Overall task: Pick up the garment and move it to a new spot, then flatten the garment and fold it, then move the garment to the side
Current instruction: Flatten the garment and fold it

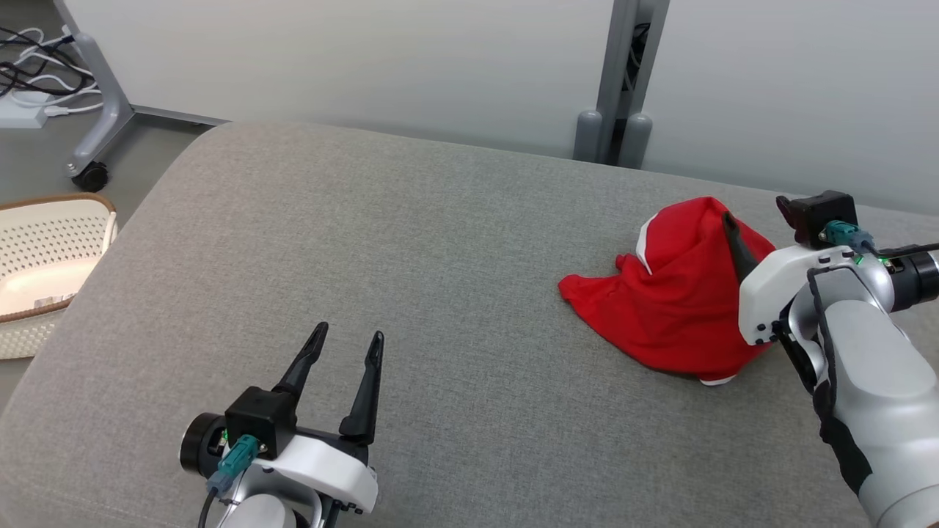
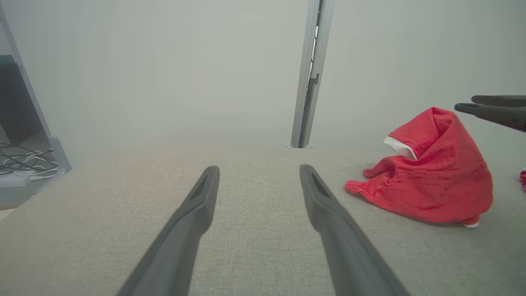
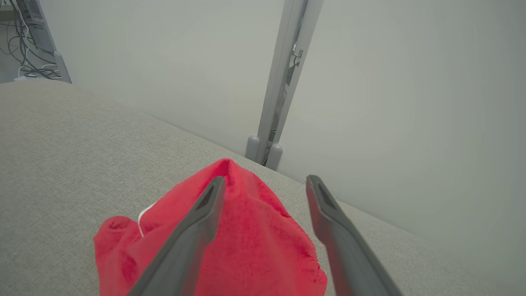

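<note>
A red garment (image 1: 675, 293) with white trim lies crumpled in a peaked heap at the right of the grey cushioned surface (image 1: 440, 257). My right gripper (image 3: 265, 181) is open just above the heap's peak, its left finger over the red cloth (image 3: 246, 246) and its right finger past the cloth's edge. In the head view one dark finger (image 1: 737, 246) of it lies against the heap's top. My left gripper (image 1: 349, 331) stands open and empty over bare surface at the lower left, well apart from the garment (image 2: 427, 176). The left wrist view shows the right gripper (image 2: 464, 103) beside the peak.
A white perforated basket (image 1: 44, 264) sits on the floor left of the surface. Behind it are a grey wheeled stand (image 1: 95, 125) and cables (image 1: 29, 66). A pale wall with a grey post (image 1: 620, 88) runs along the far edge.
</note>
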Robot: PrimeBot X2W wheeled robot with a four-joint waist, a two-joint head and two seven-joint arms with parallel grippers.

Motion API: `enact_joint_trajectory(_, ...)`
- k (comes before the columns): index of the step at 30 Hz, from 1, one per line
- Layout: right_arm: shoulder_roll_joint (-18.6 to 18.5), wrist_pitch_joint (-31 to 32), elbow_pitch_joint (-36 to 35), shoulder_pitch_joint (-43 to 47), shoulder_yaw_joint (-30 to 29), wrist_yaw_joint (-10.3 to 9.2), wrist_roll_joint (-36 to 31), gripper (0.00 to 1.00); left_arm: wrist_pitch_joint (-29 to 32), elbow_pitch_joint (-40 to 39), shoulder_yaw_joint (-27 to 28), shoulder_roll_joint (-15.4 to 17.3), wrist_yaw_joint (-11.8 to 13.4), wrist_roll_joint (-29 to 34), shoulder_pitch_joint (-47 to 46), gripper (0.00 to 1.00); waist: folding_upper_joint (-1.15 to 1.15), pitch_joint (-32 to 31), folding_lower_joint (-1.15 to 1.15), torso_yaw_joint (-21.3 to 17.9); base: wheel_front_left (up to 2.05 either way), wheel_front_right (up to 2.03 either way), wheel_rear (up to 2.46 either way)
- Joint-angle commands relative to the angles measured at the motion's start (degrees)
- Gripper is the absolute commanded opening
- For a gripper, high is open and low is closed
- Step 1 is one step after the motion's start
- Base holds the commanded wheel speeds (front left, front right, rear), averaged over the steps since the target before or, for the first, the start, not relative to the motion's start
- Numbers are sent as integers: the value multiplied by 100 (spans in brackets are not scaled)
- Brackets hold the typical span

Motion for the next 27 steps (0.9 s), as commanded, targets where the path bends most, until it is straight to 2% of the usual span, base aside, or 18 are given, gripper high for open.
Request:
enact_joint_trajectory(1,-16,-57,-7,-56,-42,-1,-29,100,-2,-18,25,18,23,-10,-93,100,0,2,0,-72,0,0,0)
enact_joint_trajectory(5,59,-266,-175,-47,-159,-1,6,100,-2,-61,50,18,16,-8,-119,100,0,-35,0,-297,0,0,0)
enact_joint_trajectory(9,115,-367,-634,253,-153,-1,102,100,-2,-98,109,19,26,27,-109,100,0,-88,0,-595,0,0,0)
enact_joint_trajectory(16,95,-389,-2354,1352,-473,-1,369,100,-2,-182,174,20,42,21,-157,100,0,-58,0,-1162,0,0,0)
enact_joint_trajectory(20,227,-391,-3167,2175,-823,0,503,100,-2,-204,232,21,64,18,-207,100,0,17,0,-1464,0,0,0)
enact_joint_trajectory(27,393,-392,-3461,2893,-938,0,642,100,-2,-196,280,22,49,65,-244,100,0,103,0,-1820,0,0,0)
